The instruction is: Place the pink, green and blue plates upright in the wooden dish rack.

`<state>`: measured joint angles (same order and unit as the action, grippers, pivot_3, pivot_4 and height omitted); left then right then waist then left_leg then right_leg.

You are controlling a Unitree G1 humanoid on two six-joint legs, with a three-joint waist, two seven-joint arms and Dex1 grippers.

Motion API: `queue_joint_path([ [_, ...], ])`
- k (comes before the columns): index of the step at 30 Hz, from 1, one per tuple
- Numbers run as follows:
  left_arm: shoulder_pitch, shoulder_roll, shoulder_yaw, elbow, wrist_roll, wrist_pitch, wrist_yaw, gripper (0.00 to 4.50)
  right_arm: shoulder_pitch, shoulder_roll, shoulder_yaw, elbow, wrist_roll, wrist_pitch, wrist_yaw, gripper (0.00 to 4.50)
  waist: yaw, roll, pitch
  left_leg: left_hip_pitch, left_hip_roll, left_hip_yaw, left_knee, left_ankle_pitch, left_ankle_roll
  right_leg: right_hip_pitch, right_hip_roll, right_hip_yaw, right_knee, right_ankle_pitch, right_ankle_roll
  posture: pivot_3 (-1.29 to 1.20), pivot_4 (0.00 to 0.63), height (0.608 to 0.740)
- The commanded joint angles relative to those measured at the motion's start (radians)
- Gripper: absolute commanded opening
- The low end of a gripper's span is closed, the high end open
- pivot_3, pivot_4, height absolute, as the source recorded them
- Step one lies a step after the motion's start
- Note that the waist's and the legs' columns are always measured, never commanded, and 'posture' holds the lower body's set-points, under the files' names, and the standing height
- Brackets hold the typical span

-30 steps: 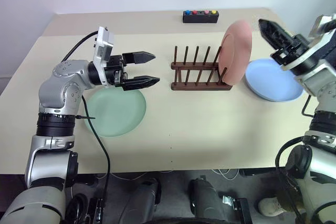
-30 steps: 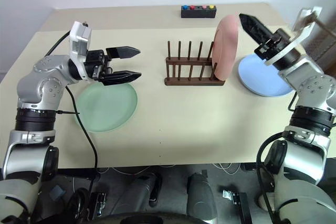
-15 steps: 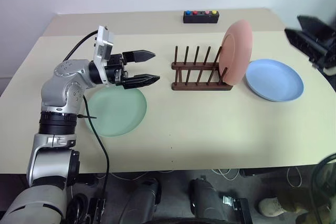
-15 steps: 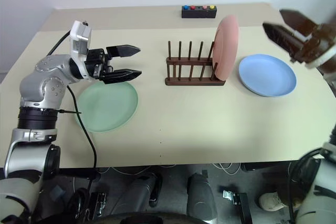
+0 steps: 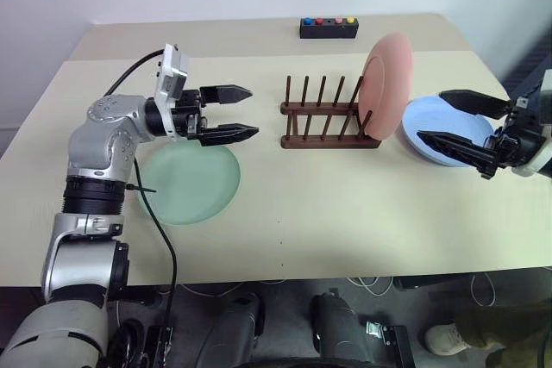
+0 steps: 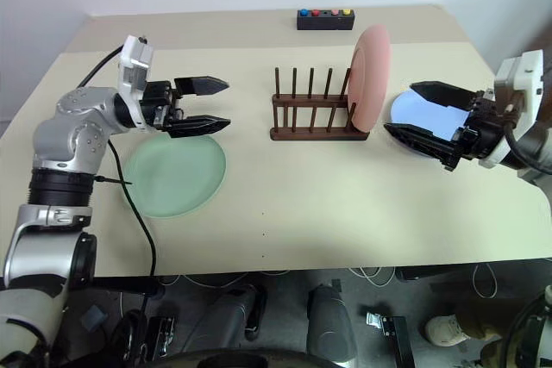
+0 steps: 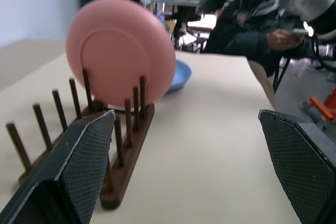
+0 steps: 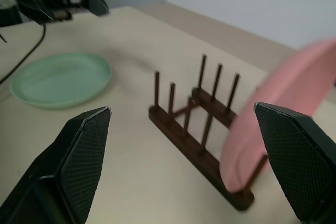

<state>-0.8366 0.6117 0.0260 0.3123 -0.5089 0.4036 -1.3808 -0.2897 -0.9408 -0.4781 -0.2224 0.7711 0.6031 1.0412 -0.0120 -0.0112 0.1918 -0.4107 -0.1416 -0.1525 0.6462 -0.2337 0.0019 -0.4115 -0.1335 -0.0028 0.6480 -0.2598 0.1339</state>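
Change: right gripper (image 6: 416,115) has swung down, open and empty, over blue plate (image 5: 483,134) beside wooden dish rack (image 5: 329,118).
Rack: 1 plate in, pink plate (image 5: 388,84).
Left gripper (image 5: 242,112): open, empty, above green plate (image 5: 190,183).
Meaning: blue plate probably next.

A beige table (image 5: 345,204) carries a green plate (image 5: 190,183), wooden dish rack (image 5: 328,131), blue plate (image 5: 431,118) and black button box (image 5: 329,28).
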Motion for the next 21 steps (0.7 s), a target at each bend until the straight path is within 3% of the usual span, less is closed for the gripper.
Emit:
queue_joint_path([
  [1,-0.029,0.105,0.023,-0.002,0.045,0.003,0.001,4.50,0.040,0.000,-0.010,-0.116,0.025,-0.025,0.023,4.47,0.000,0.000,0.000,0.000,0.000,0.000,0.000,0.000,0.000,0.000,0.000,0.000,0.000,0.000,0.000,0.00,0.150,0.740],
  [4,-0.011,0.194,0.052,0.041,0.085,-0.037,0.018,4.50,0.088,0.030,-0.002,-0.185,0.086,-0.019,0.054,4.47,0.000,0.000,0.000,0.000,0.000,0.000,-0.001,0.000,0.000,0.000,0.000,0.000,-0.001,0.000,0.000,0.00,0.150,0.740],
  [10,0.034,0.305,0.077,0.114,0.138,-0.054,0.056,4.50,0.023,0.127,-0.011,-0.237,0.324,0.030,0.006,4.47,0.001,0.000,0.000,0.000,0.000,0.000,-0.001,0.000,0.000,0.000,0.000,0.000,-0.001,0.000,0.000,0.00,0.150,0.740],
  [13,0.097,0.393,0.038,0.094,0.161,0.111,0.050,4.50,0.021,0.157,0.023,-0.257,0.412,0.056,0.024,4.47,-0.001,0.000,0.000,0.000,0.000,-0.001,-0.001,-0.001,0.001,0.000,0.000,0.000,-0.001,0.000,0.000,0.00,0.150,0.740],
  [18,0.058,0.443,-0.080,0.145,0.318,0.274,0.181,4.50,0.014,0.153,0.074,-0.255,0.360,0.024,0.034,4.47,0.006,0.000,0.000,0.000,0.000,-0.001,-0.001,-0.001,0.001,0.000,0.001,0.000,-0.001,0.000,0.000,0.00,0.150,0.740],
  [21,0.074,0.459,-0.084,0.130,0.327,0.333,0.188,4.50,0.040,0.119,0.145,-0.262,0.222,-0.036,0.083,4.47,0.004,-0.001,0.000,0.000,0.000,0.000,-0.001,-0.001,0.001,0.000,0.001,0.000,-0.001,0.000,0.000,0.00,0.150,0.740],
])
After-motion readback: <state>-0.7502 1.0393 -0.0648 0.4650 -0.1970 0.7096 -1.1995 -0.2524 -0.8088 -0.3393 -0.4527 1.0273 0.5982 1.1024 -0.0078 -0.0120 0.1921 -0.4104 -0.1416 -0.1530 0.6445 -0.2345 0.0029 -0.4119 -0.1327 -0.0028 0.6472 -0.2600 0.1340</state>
